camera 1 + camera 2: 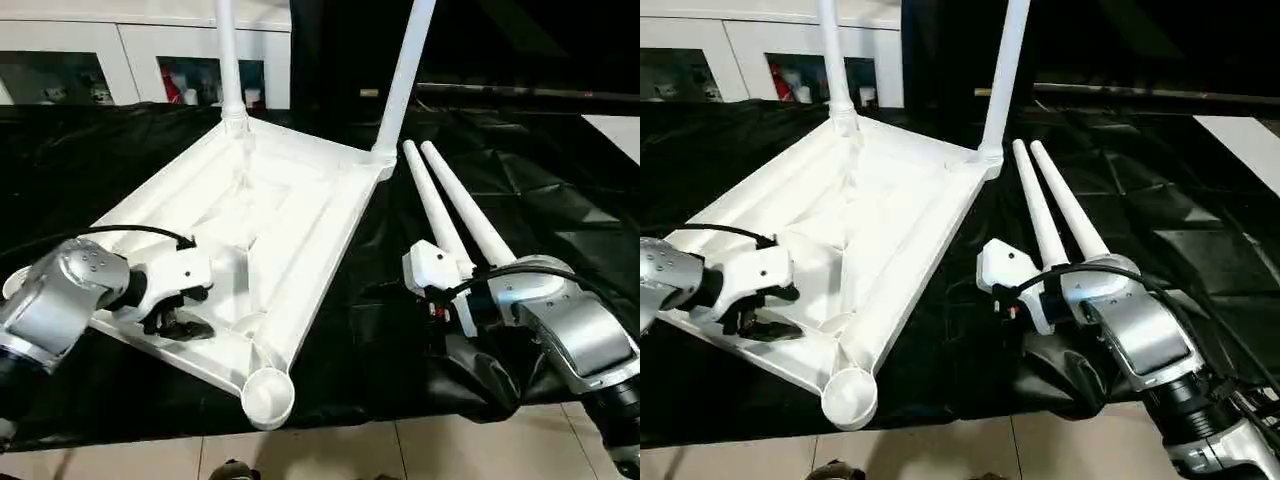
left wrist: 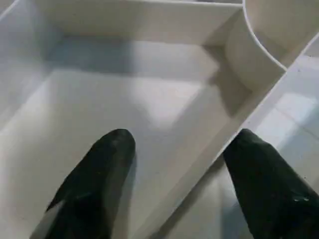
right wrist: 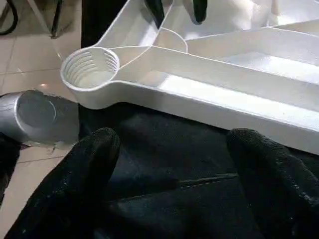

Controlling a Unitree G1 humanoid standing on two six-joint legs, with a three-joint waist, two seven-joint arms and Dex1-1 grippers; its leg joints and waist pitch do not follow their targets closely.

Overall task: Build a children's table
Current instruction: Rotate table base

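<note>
Looking through the left eye view, you see the children's table top (image 1: 250,230) lying upside down on the black-covered work table (image 1: 520,150), ribs up. Two legs (image 1: 405,75) already stand in its far corner sockets. Two loose legs (image 1: 455,215) lie side by side on the cloth just right of the top, long axes running from the near right away toward the far fitted corner. The empty near socket (image 1: 268,392) sits at the front corner, beside the table's edge.

The right gripper (image 1: 437,268) rests at the near ends of the loose legs, so treat it as the nearer arm for the next pick. Its jaws stand wide and hold nothing. The left gripper (image 1: 190,315) sits over the near-left edge of the top.

In the right eye view, the same layout holds: the loose legs lie beside the right gripper, which points left toward the top.

In the left wrist view, the left fingers (image 2: 99,184) stand apart on either side of a raised rib, over a ribbed compartment that holds nothing. Whether they press on the rib, you cannot tell.

In the right wrist view, the right fingers (image 3: 79,179) are spread over black cloth, well open and empty. The near socket, threaded inside and holding nothing, lies beyond them.
</note>
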